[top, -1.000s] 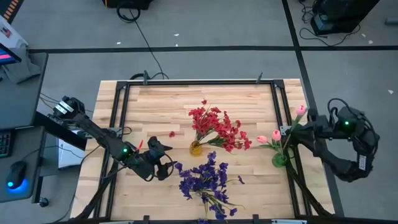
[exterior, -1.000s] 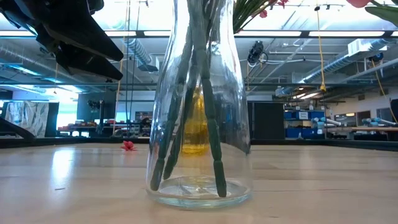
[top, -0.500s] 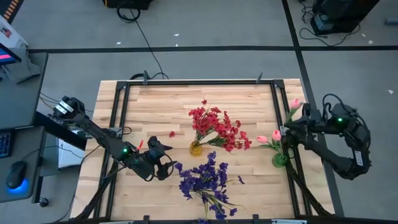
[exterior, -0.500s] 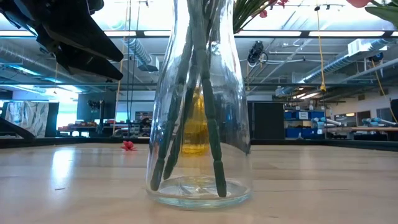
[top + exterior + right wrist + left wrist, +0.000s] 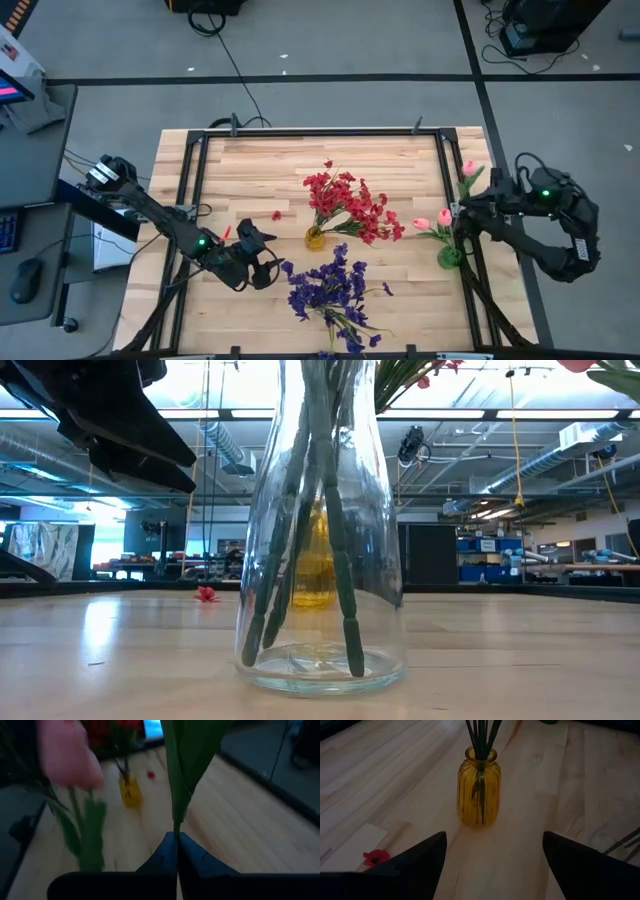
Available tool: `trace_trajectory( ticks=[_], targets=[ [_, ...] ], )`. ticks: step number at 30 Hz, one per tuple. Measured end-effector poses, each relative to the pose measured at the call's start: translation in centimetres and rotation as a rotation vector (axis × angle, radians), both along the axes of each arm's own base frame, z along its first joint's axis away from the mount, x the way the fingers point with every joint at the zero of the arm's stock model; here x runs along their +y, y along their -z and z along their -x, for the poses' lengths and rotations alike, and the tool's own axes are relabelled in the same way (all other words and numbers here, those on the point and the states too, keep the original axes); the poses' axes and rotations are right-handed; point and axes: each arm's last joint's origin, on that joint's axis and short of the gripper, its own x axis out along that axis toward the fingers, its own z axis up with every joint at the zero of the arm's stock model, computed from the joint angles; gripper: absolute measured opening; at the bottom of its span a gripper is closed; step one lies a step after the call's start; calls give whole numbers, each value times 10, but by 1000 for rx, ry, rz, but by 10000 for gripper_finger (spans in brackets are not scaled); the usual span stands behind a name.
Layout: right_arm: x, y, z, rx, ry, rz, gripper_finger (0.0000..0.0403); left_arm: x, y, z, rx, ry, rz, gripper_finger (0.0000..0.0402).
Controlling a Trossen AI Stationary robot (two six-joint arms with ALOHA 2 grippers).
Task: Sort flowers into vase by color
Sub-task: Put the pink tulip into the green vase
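- Your right gripper [image 5: 462,208] hangs over the table's right edge, above the green vase [image 5: 449,257]. Its fingers [image 5: 165,851] are pinched together on the thin green stem of a pink tulip sprig [image 5: 469,172], whose bud points away toward the table's far side.
- Your left gripper [image 5: 272,262] sits low over the near-left part of the wooden table [image 5: 250,170], jaws spread wide and holding nothing. In the left wrist view its two dark fingers [image 5: 415,861] frame the yellow vase [image 5: 478,789].
- The red flowers [image 5: 348,205] stand in the yellow vase near the table's centre, their blooms fanning toward the right.
- The purple flowers [image 5: 327,283] stand in the clear glass vase [image 5: 320,530] at the near edge; the low view shows their green stems resting on its bottom.
- Two more pink tulips [image 5: 432,221] already stand in the green vase, leaning to the left.
- A loose red bloom [image 5: 277,214] lies on the bare wood, left of the yellow vase and apart from it.
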Motion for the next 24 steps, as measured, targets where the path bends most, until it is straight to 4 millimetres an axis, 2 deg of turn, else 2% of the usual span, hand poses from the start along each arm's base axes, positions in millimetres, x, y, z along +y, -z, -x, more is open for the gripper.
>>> trace_trajectory(
  ticks=[3, 7, 12, 16, 20, 24],
  targets=[
    [2, -9, 7, -35, 20, 23, 6, 0, 0, 0, 1, 0, -1, 335],
    [4, -4, 17, 46, 49, -12, 6, 0, 0, 0, -6, -11, -6, 335],
    [5, -12, 18, -20, 4, 17, 6, 1, 0, 0, -11, -21, -10, 335],
    [-1, -3, 10, 21, -14, 0, 7, 1, 0, 0, -16, -29, -15, 335],
    [-6, -3, -3, -63, -98, -15, 7, 1, -1, 0, -25, -42, -14, 335],
    [-10, -2, -8, -79, -82, 9, 7, 1, -1, 0, -31, -55, 5, 335]
  ],
)
